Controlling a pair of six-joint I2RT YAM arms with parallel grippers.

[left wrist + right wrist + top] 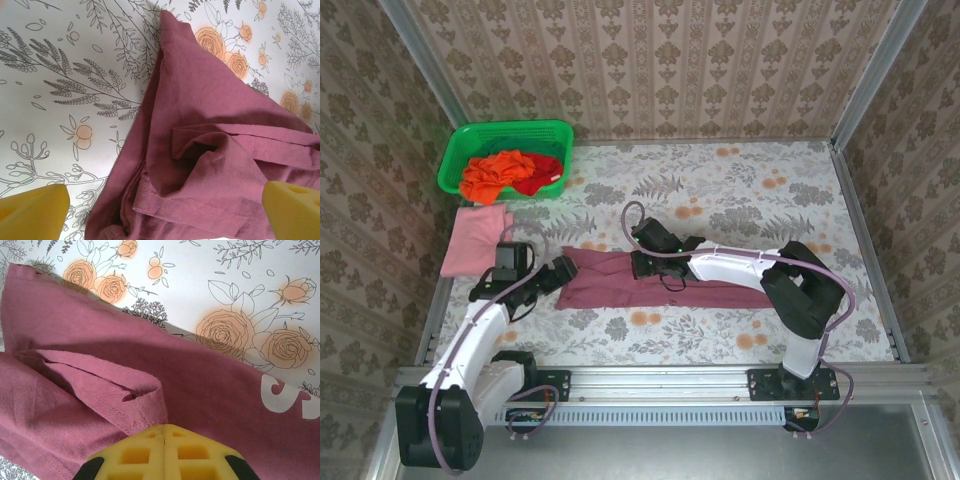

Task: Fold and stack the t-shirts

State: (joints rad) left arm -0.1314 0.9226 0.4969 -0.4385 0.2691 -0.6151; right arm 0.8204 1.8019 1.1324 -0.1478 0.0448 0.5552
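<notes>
The dusty maroon t-shirt [610, 285] lies folded into a long strip across the middle of the table. My left gripper [560, 272] hovers at its left end, open, with its yellow fingers [35, 212] wide apart over the bunched hem [200, 205]. My right gripper [642, 262] is over the strip's middle, its jaws pressed together on a raised fold of the maroon t-shirt [135, 400] at the tips [165, 429]. A light pink t-shirt [475, 240] lies folded at the left edge. An orange t-shirt [495, 175] and a red t-shirt [542, 175] sit crumpled in the basket.
The green plastic basket [510, 128] stands at the back left corner. A white print [285, 392] shows on the maroon cloth. The flowered tablecloth [770, 190] covers the table, with papered walls on three sides and a metal rail along the near edge.
</notes>
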